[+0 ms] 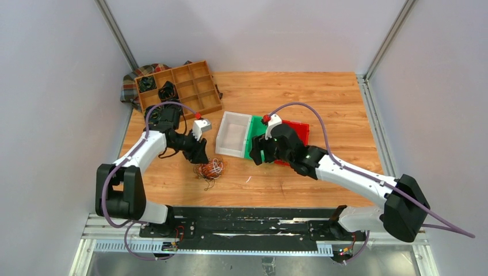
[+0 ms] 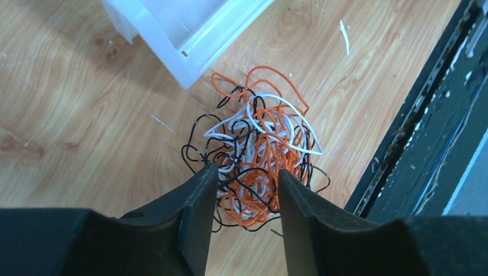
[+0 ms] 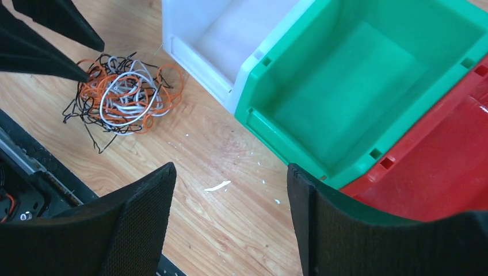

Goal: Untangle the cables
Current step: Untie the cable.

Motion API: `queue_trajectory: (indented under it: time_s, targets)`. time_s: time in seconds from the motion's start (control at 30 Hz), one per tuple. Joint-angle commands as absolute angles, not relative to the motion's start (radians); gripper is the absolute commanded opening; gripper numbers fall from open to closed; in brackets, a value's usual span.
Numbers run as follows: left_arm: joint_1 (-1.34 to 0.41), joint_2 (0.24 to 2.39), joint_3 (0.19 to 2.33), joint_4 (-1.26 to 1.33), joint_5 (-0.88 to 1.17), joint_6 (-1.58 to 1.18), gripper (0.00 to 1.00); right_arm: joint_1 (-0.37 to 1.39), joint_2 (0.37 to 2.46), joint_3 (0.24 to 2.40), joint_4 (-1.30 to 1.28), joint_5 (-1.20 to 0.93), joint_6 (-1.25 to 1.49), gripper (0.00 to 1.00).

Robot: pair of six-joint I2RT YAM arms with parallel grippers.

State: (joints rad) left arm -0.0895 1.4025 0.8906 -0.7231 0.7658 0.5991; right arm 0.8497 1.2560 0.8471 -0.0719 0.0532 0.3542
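Observation:
The cables (image 1: pixel 209 169) are a tangled bunch of thin orange, white and black wires lying on the wooden table near its front edge. The left wrist view shows the bunch (image 2: pixel 259 144) close up; the right wrist view shows it (image 3: pixel 124 95) at the upper left. My left gripper (image 1: pixel 201 156) is open, just above the bunch, its jaws astride its near side (image 2: pixel 247 172) with nothing held. My right gripper (image 1: pixel 257 150) is open and empty (image 3: pixel 230 169), over bare table by the green bin, to the right of the bunch.
A white bin (image 1: pixel 233 133), a green bin (image 3: pixel 357 86) and a red bin (image 1: pixel 299 131) stand side by side mid-table. A wooden divided tray (image 1: pixel 178 86) holding thick black rolls lies on plaid cloth at the back left. A black rail (image 2: pixel 414 115) runs along the front edge.

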Motion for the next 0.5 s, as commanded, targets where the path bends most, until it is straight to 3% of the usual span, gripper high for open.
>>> queue_trajectory:
  time_s: [0.0, 0.33, 0.47]
  targets:
    - [-0.098, 1.421, 0.928, -0.754, 0.812, 0.639, 0.42, 0.893, 1.275, 0.887, -0.058, 0.065, 0.334, 0.7]
    - [-0.115, 1.423, 0.949, -0.753, 0.793, 0.573, 0.06, 0.971, 1.347, 0.897, 0.01, 0.068, 0.379, 0.7]
    - [-0.118, 1.341, 0.947, -0.754, 0.76, 0.484, 0.02, 1.0, 1.373, 0.919, 0.055, 0.089, 0.393, 0.72]
